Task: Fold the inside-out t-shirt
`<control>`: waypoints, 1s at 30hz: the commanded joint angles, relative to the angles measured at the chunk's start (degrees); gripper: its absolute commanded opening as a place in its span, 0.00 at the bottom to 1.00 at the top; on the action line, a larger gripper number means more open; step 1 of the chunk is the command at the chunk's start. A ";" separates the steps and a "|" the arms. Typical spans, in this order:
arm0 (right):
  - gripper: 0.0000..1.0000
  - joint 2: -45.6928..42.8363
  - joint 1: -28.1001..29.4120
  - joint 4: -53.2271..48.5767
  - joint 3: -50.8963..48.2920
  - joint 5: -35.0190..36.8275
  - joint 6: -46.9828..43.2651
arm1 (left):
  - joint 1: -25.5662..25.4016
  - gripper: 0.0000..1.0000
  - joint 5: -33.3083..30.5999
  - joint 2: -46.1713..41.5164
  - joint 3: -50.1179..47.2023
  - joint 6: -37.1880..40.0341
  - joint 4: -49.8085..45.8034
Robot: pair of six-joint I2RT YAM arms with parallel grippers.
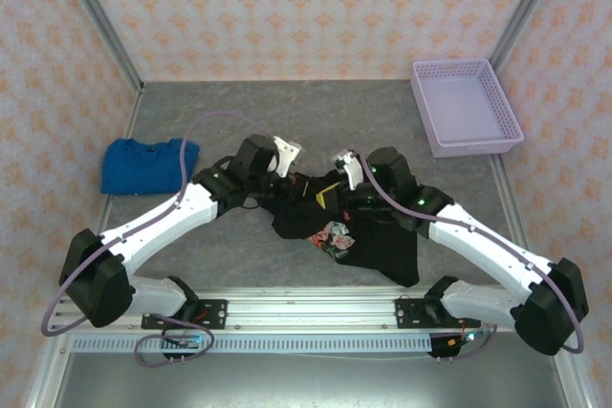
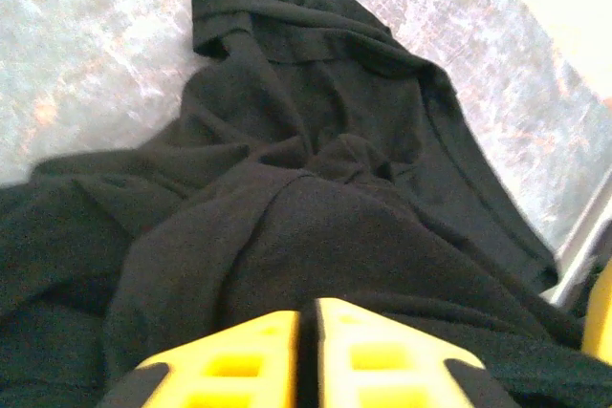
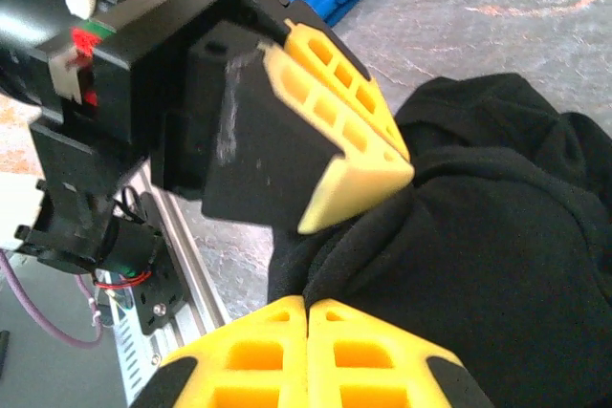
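Closest in the right wrist view, the right end effector (image 3: 306, 317) has its two yellow fingers pressed together, and black cloth bunches right at their tips. Just beyond it, the left end effector (image 3: 378, 179) is also closed and bites down on a fold of the same cloth. In the left wrist view its yellow fingers (image 2: 263, 355) meet with only a thin dark seam between them, and cloth lies against their tips.

From above, the black t-shirt (image 1: 378, 246) lies crumpled on the grey surface (image 1: 239, 255), near the front edge between the two arms. Its long axis runs diagonally. The far left end is gathered up where the two end effectors meet, and the rest trails towards the near right. A small flowery patch (image 1: 333, 236) shows on it.

A lavender basket (image 1: 422, 107) sits at the far right, its smooth floor showing from wall to wall. A folded blue garment (image 1: 143, 164) lies at the far left, well apart from the t-shirt.
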 commanded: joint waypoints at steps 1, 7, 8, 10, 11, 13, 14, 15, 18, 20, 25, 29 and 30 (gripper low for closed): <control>0.03 -3.72 1.45 -1.34 -2.01 5.67 -0.61 | -0.07 0.00 4.43 -0.06 1.52 -1.20 3.25; 0.28 -7.42 7.45 -3.60 -9.01 17.80 4.15 | 2.59 0.00 7.46 -3.35 -2.26 -8.55 9.54; 0.31 -8.00 8.02 -3.39 -10.41 18.74 5.44 | 2.97 0.00 7.55 -4.10 -3.23 -9.41 10.57; 0.34 -9.11 9.20 -3.07 -12.64 20.58 7.45 | 3.41 0.00 7.27 -5.61 -4.62 -10.22 11.43; 0.35 -9.66 9.54 -2.81 -13.48 21.16 8.27 | 3.49 0.00 6.80 -6.20 -5.34 -10.25 11.36; 0.37 -10.38 9.75 -2.71 -14.26 22.37 8.91 | 3.62 0.00 5.46 -7.11 -6.58 -10.16 10.88; 0.38 -10.65 9.75 -3.14 -14.03 24.31 9.04 | 3.69 0.00 5.08 -7.49 -7.14 -9.97 10.57; 0.38 -10.86 9.75 -3.46 -13.57 26.17 9.05 | 3.68 0.00 5.03 -7.75 -7.67 -9.77 10.44; 0.40 -10.26 9.75 -3.56 -10.96 28.50 8.39 | 3.69 0.00 5.14 -9.07 -9.60 -9.63 10.71; 0.41 -9.04 9.75 -2.99 -8.99 27.99 7.93 | 3.68 0.00 5.06 -9.99 -10.34 -9.28 10.42; 0.46 -4.88 9.62 -3.16 -4.07 30.84 8.91 | 3.66 0.00 5.02 -11.20 -11.14 -8.93 10.59; 0.46 2.98 9.75 -5.28 -1.11 28.46 10.06 | 3.73 0.00 4.89 -11.21 -11.00 -8.95 10.39; 0.46 4.31 9.75 -4.86 -1.52 27.68 11.02 | 3.66 0.00 4.79 -11.29 -10.95 -8.97 10.34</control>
